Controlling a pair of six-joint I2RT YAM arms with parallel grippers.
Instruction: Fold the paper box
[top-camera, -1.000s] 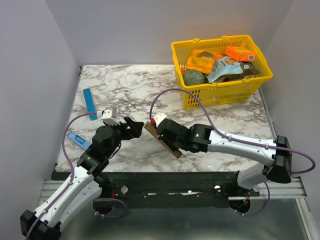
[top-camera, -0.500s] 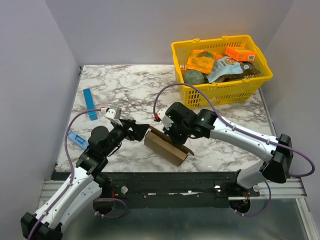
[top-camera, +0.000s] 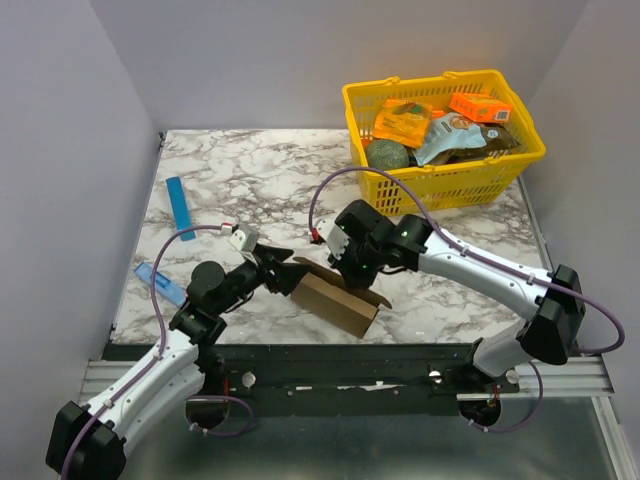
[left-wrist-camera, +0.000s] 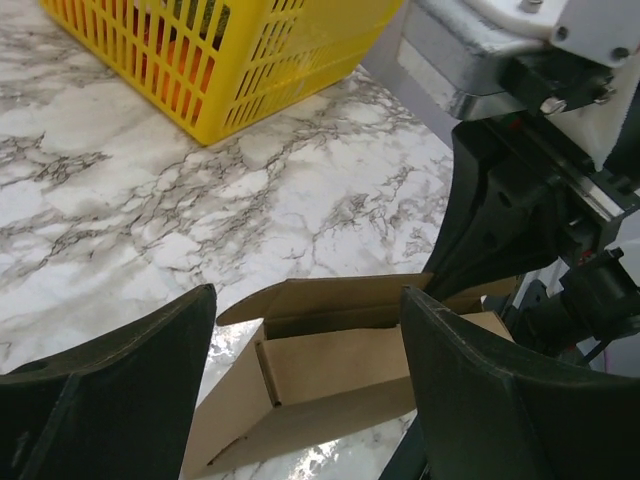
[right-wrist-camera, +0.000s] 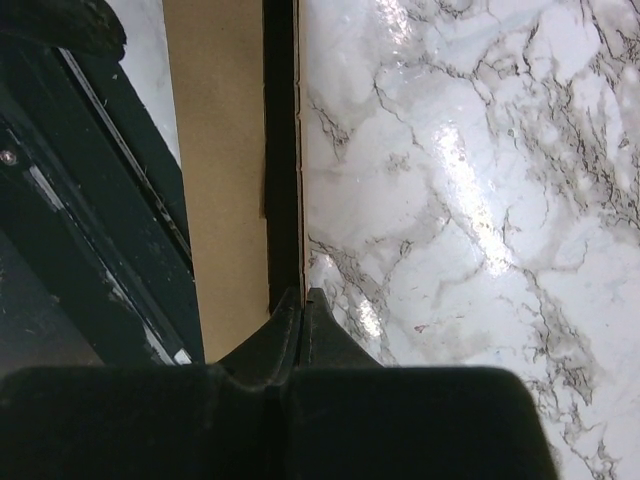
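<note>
The paper box (top-camera: 335, 300), plain brown cardboard, is held partly erected above the marble near the front edge, its left end open with loose flaps. My right gripper (top-camera: 352, 274) comes down from above and is shut on the box's thin upper wall; the right wrist view shows the fingertips (right-wrist-camera: 302, 300) pinching that cardboard edge (right-wrist-camera: 225, 150). My left gripper (top-camera: 292, 272) is open at the box's open left end. In the left wrist view the box (left-wrist-camera: 350, 370) lies ahead between my two spread fingers (left-wrist-camera: 110, 390), not touching either.
A yellow basket (top-camera: 440, 185) with orange boxes and packets stands at the back right and also shows in the left wrist view (left-wrist-camera: 250, 70). A thin blue strip (top-camera: 180, 205) and a small blue object (top-camera: 158, 280) lie at the left.
The right gripper turned, bringing the box from a flat tilted sheet to an opened carton above the table. The left gripper moved right, up to the box's open end.
</note>
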